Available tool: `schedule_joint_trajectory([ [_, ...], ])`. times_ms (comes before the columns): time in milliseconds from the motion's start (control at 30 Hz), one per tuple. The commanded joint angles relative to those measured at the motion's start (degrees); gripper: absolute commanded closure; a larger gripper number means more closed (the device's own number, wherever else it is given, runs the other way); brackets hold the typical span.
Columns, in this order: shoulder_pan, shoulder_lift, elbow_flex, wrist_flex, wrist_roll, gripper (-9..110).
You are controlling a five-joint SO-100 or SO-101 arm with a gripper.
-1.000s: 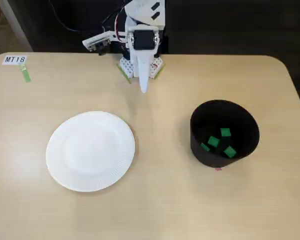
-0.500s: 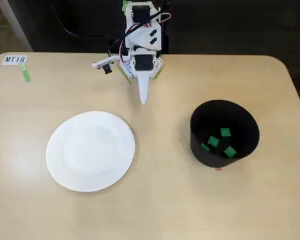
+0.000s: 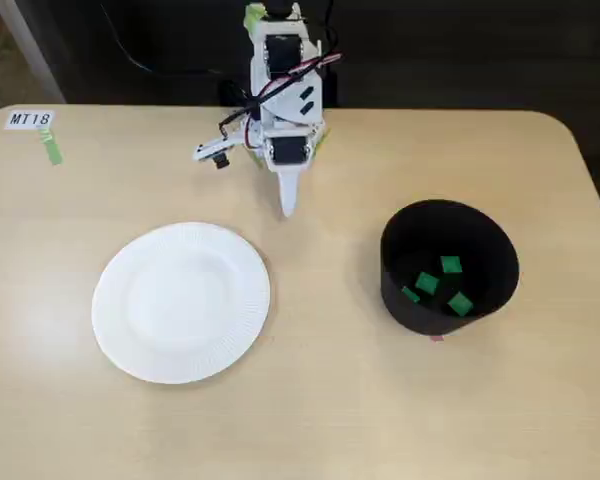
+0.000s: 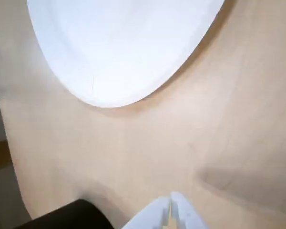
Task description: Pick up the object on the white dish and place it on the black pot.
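In the fixed view, the fingers (image 3: 288, 207) sit together at upper centre; green cubes (image 3: 450, 265) lie in the black pot (image 3: 395, 290) at lower right, white dish (image 3: 115, 320) lower left on the worktop (image 3: 310, 400).

The table (image 3: 330, 400) was a pale beige wood tone with a faint grain. The paper plate (image 3: 181, 302) was plain white, its rim finely ribbed with radial lines; in the wrist view it read as bluish white (image 4: 119, 47). The pot (image 3: 448, 268) was matte black, and the small cubes (image 3: 441, 283) in it were bright green. The arm (image 3: 285, 90) and its gripper (image 3: 289, 205) were white, with black motors and red wires. A white label (image 3: 30, 119) bore dark lettering, with a green tape strip (image 3: 52, 148) below it.
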Motion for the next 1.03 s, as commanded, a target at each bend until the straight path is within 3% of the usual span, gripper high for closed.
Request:
schedule_joint_trajectory([
  [0, -0.4, 6.3, 0.8, -1.2, -0.6, 101],
  [1000, 0.3, 6.3, 0.8, -1.2, 0.3, 101],
])
